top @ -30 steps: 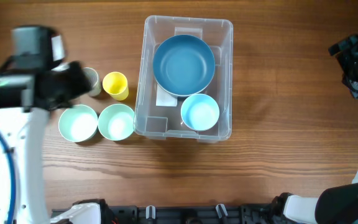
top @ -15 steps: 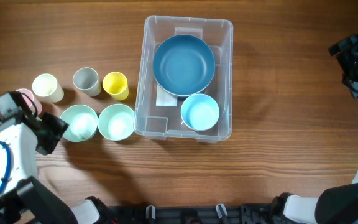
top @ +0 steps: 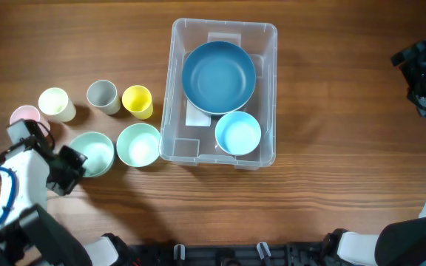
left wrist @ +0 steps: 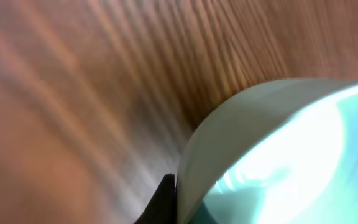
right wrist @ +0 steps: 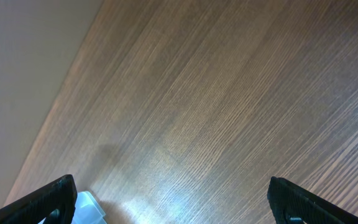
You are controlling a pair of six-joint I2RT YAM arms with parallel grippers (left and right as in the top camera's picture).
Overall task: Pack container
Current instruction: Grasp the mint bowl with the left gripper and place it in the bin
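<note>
The left gripper (top: 71, 164) has slid down and right since 0.5 s ago and now overlaps the lower-left rim of the left mint bowl (top: 96, 150). 1 dark fingertip (left wrist: 164, 199) touches its outer wall, but whether the fingers grip it cannot be told. The pink cup (top: 25, 115) shows more fully. The container (top: 224, 26) stays at the middle of the wooden table (top: 331, 185), holding a large blue bowl (top: 218, 76) and a small light-blue bowl (top: 237, 133). The right gripper (right wrist: 174, 204) is spread wide.
</note>
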